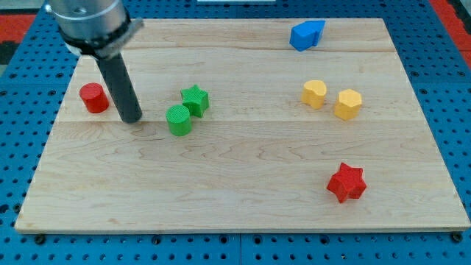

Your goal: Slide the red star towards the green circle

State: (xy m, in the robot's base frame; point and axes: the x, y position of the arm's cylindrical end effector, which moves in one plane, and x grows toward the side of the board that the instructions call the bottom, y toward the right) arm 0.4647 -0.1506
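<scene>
1. Blue perforated board (22,147) is seen around a pale wooden counter (243,191), which fills most of the view.
2. A red star (346,182) is shown in the counter's lower right part, near the bottom edge; no long axis can be made out, and one point is directed towards the view's top.
3. A green circle (178,120) is placed left of centre, touching or just beside a green star (195,100) on its upper right.
4. No hand is fitted, so no open or closed state applies; my tip (132,118) is set on the counter between a red cylinder (93,98) and the green circle, touching neither and holding nothing.
5. Two yellow blocks (314,93) (348,104) are seen side by side above the red star, and a blue block (306,34) near the top edge.
6. Bare wood is shown between the red star and the green circle.
</scene>
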